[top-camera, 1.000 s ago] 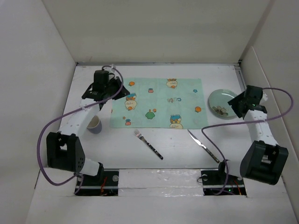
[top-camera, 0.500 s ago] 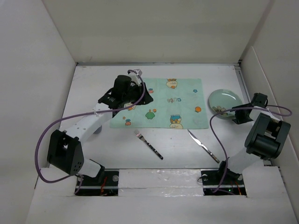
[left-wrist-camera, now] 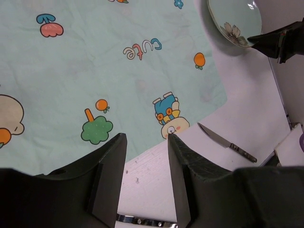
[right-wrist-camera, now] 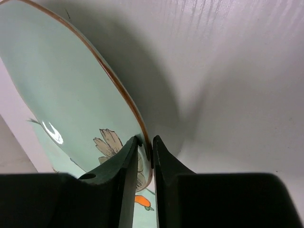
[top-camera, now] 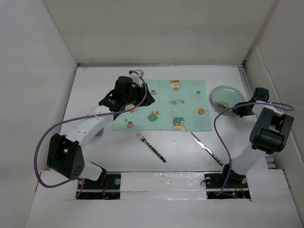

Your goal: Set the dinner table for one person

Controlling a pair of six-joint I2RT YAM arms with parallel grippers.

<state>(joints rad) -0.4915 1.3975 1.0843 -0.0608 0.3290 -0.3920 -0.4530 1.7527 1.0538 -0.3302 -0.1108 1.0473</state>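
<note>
A pale green plate (top-camera: 225, 97) with a flower print sits on the white dinner table (top-camera: 180, 149) right of the mint placemat (top-camera: 161, 105). My right gripper (top-camera: 241, 109) is shut on the plate's right rim; in the right wrist view the fingers (right-wrist-camera: 124, 164) pinch the brown edge of the plate (right-wrist-camera: 71, 85). My left gripper (top-camera: 140, 93) hovers open over the mat's left part with nothing between its fingers (left-wrist-camera: 110, 156). Through it I see the placemat (left-wrist-camera: 95, 61), the plate (left-wrist-camera: 235, 19) and the knife (left-wrist-camera: 225, 141).
A fork (top-camera: 151, 147) and a knife (top-camera: 206, 148) lie on the table in front of the placemat. White walls close in the table on the left, back and right. The arm bases stand at the near edge.
The left gripper swung from the mat's far left corner to over the mat and opened. The right gripper dropped to the plate's rim and closed on it; the plate shifted slightly.
</note>
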